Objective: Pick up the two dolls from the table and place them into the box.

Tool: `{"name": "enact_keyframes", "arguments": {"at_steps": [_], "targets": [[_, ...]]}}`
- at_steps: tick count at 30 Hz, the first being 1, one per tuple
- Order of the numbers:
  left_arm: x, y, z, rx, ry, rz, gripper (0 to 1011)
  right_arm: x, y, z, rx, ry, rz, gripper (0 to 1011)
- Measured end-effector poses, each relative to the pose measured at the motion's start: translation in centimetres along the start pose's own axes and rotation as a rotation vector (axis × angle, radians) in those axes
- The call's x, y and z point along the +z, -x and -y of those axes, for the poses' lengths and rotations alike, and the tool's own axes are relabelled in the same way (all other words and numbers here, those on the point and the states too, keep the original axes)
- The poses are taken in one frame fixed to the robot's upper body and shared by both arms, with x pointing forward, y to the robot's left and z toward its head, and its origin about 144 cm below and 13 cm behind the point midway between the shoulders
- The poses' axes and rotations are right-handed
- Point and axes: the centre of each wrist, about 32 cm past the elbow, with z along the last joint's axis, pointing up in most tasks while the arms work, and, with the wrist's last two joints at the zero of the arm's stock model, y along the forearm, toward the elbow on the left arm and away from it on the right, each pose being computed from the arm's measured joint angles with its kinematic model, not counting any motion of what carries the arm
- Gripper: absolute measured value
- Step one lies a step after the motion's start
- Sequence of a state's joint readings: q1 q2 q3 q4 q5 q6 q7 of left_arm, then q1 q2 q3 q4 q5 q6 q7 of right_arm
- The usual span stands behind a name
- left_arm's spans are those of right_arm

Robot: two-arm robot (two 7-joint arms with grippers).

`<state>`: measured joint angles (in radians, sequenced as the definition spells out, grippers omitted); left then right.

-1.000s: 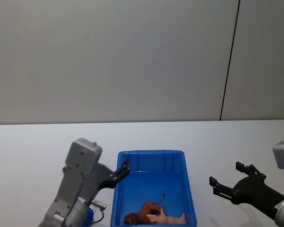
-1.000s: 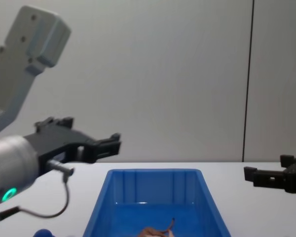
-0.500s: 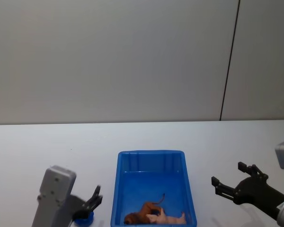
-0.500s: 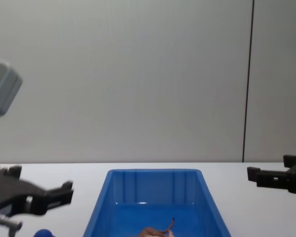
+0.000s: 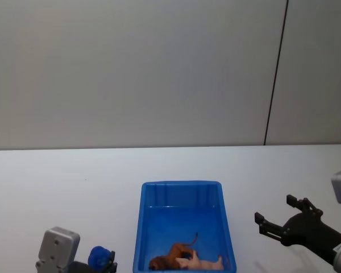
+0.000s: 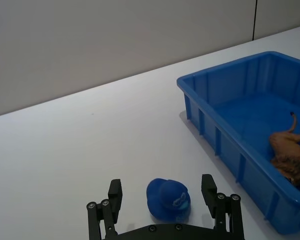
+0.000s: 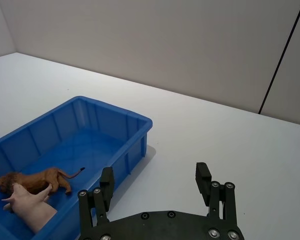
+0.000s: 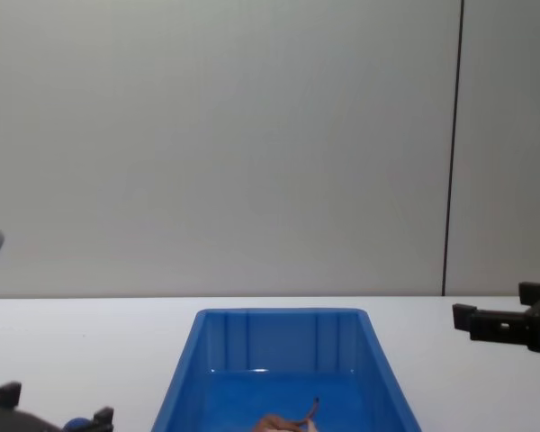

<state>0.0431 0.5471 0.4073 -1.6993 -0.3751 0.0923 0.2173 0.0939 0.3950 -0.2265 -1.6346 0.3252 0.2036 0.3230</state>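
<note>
Bright blue plastic marks the box (image 5: 181, 225), and everything here is best placed against it. Both dolls lie inside it, at the end nearest the robot: the brown four-legged animal (image 5: 171, 255) on its side with its thin tail pointing up the box floor, and the pale pink pig (image 5: 200, 263) touching it, just toward the box's right wall. Nothing of the task is left on the white table (image 5: 57, 187). The left gripper (image 6: 162, 205) sits low beside the box's left wall, fingers spread and empty, with a small blue cap-shaped toy (image 6: 168, 200) on the tabletop between them, not gripped. The right gripper (image 5: 279, 220) hovers off the box's right wall, near but apart from it, its fingers likewise spread wide with nothing in them. By the look of it, the placing step is done and the task is at its close; what remains is probably just parking the arms clear of the box, taking care that the left fingers do not knock the blue toy.
</note>
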Motion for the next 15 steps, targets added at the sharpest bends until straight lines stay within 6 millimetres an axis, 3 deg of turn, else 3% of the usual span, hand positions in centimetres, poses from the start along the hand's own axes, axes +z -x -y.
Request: {"name": "enact_keyframes", "arguments": {"at_steps": [15], "targets": [[-3.0,-0.6,1.7,-0.064,-0.014,-0.061,1003,0.0,0.0,0.0,0.000,0.001,0.000,1001]]}}
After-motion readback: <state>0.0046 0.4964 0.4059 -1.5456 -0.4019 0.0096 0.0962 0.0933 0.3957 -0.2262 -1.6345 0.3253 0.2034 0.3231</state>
